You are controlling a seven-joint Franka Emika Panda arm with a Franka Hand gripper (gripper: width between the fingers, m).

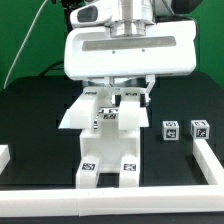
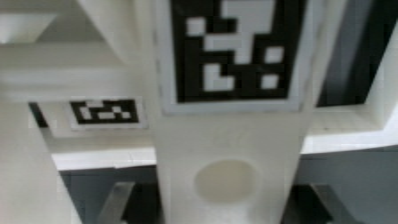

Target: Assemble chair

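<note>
Working over the part-built chair (image 1: 88, 150), which lies in the middle of the black table (image 1: 35, 130) with 2 tagged legs pointing toward the camera in the exterior view, the gripper (image 1: 120, 97) stands low above its far end. In the wrist view a white piece (image 2: 228, 150) with a large tag and a round recess fills the frame. The 2 dark fingers (image 2: 121, 205) sit on either side of it, and whether they press on it or stand just off it I cannot tell. I judge the step in hand to be gripping or seating this piece on the assembly. The next move calls for keeping the piece square to the slab beneath and travelling straight, since a tilt would likely jam the joint. 2 loose tagged blocks (image 1: 170, 130) lie on the exterior view's right, apart from the chair, probably parts not yet fitted. No bin, tray or box shows, and the white border rail (image 1: 205, 160) only edges the table
</note>
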